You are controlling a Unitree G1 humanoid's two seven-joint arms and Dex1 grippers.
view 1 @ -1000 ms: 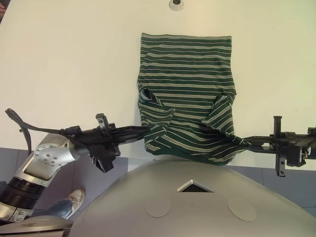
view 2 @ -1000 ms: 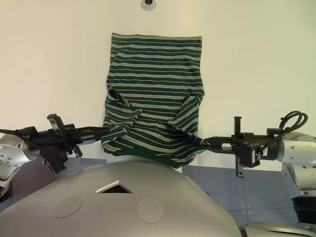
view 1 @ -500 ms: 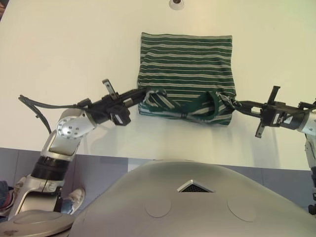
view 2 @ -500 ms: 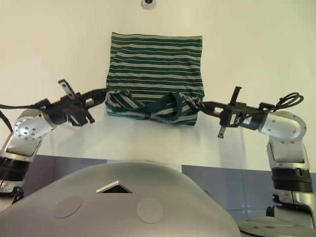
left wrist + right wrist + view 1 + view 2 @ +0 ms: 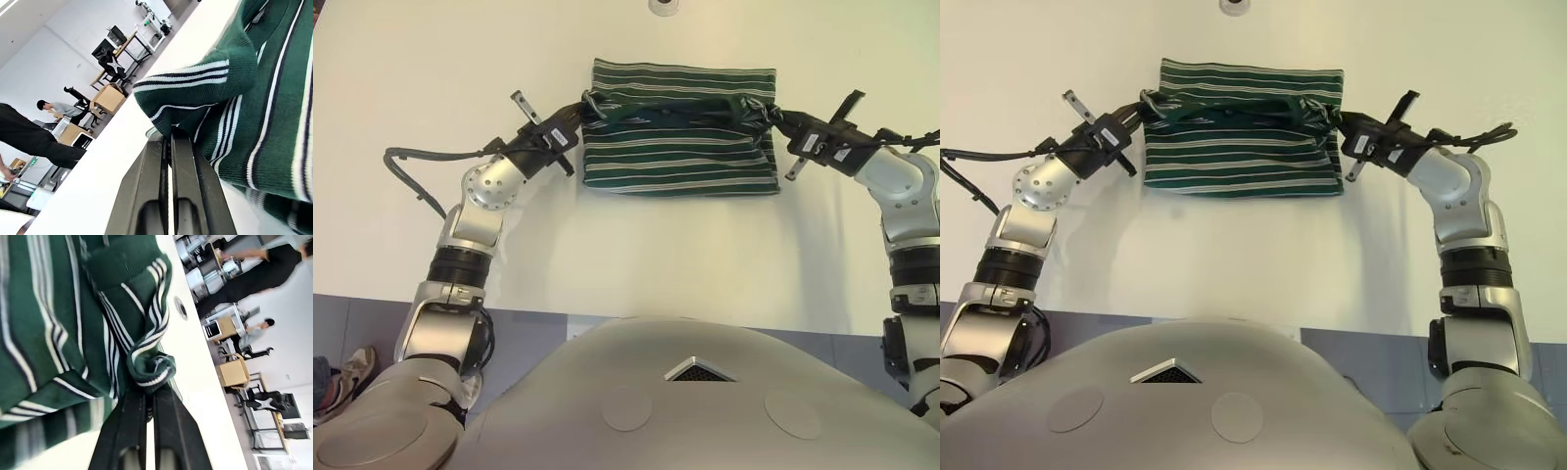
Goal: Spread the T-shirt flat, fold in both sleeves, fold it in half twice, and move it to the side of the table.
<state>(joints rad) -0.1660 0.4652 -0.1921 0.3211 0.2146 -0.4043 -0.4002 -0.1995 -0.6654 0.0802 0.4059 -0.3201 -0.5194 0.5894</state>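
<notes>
DESK: Where is the T-shirt?

PHOTOGRAPHER: The green, white-striped T-shirt point(image 5: 680, 157) lies folded into a wide rectangle on the white table point(image 5: 636, 264). It is at 12 o'clock from the robot, toward the far edge. A round fitting point(image 5: 662, 6) sits in the tabletop just beyond it, also at 12 o'clock.

DESK: And the arms?

PHOTOGRAPHER: Both are stretched out over the table. The left gripper point(image 5: 584, 101) is at the shirt's 10 o'clock corner and the right gripper point(image 5: 773, 111) is at its 2 o'clock corner. Between them the cloth is gathered in a rumpled ridge along the far side of the rectangle. A flat striped strip shows just past that ridge.

DESK: Are they gripping it?

PHOTOGRAPHER: Yes, both. In the left wrist view the two dark fingers point(image 5: 188, 166) are pressed together, with a bunched striped fold pinched at their tips. The right wrist view shows the right gripper's pair closed on a twisted knot of striped hem.

DESK: And the near side of the shirt?

PHOTOGRAPHER: The edge at 6 o'clock lies straight and flat on the tabletop, well apart from the table's near edge.
</notes>
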